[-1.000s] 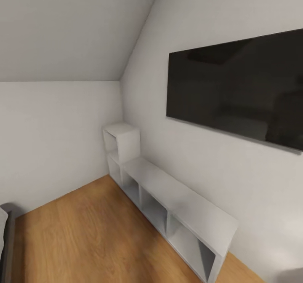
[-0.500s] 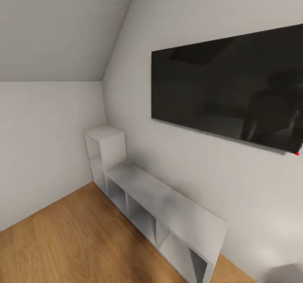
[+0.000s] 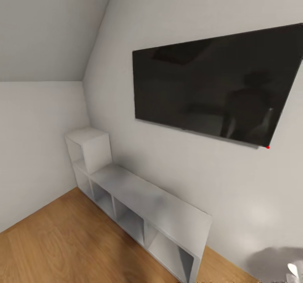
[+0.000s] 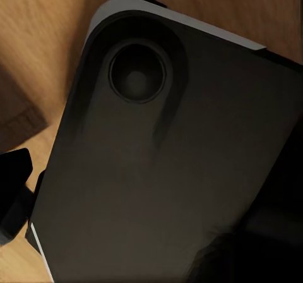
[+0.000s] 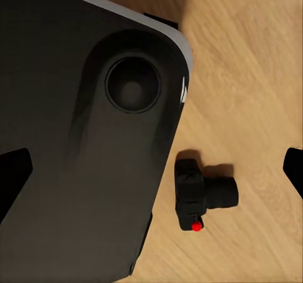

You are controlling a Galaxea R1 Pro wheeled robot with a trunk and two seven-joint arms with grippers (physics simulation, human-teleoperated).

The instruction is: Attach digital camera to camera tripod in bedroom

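Where the sloped white ceiling [image 3: 46,26] meets two plain white walls [image 3: 33,148], the head view looks into a corner of the bedroom with a warm, fine-grained light wood floor [image 3: 63,249]. A wide, flat black television [image 3: 210,89] hangs on the right-hand wall, its glossy rectangular screen holding dim reflections, with a tiny red light [image 3: 268,147] at its lower corner. Below it a low white shelf unit [image 3: 143,215] of open square compartments runs along the wall, and a single white cube [image 3: 88,148] is stacked on its far end, in the corner.

Both wrist views look down on a smooth, matte dark panel of the robot's base [image 5: 82,144] with rounded corners, a thin pale edge and a round recessed socket [image 5: 132,86]; the same panel [image 4: 170,163] shows from the left wrist over the wood floor. From the right wrist, the digital camera [image 5: 201,194] lies on the floor just beside that panel, apart from it: a small black body with a stubby cylindrical lens and a bright red dot. The right gripper [image 5: 158,169] stands spread wide, dark fingertips [image 5: 12,175] at the picture's two edges, grasping nothing. One dark fingertip [image 4: 14,169] of the left gripper shows, and I cannot tell whether that gripper is spread or closed.
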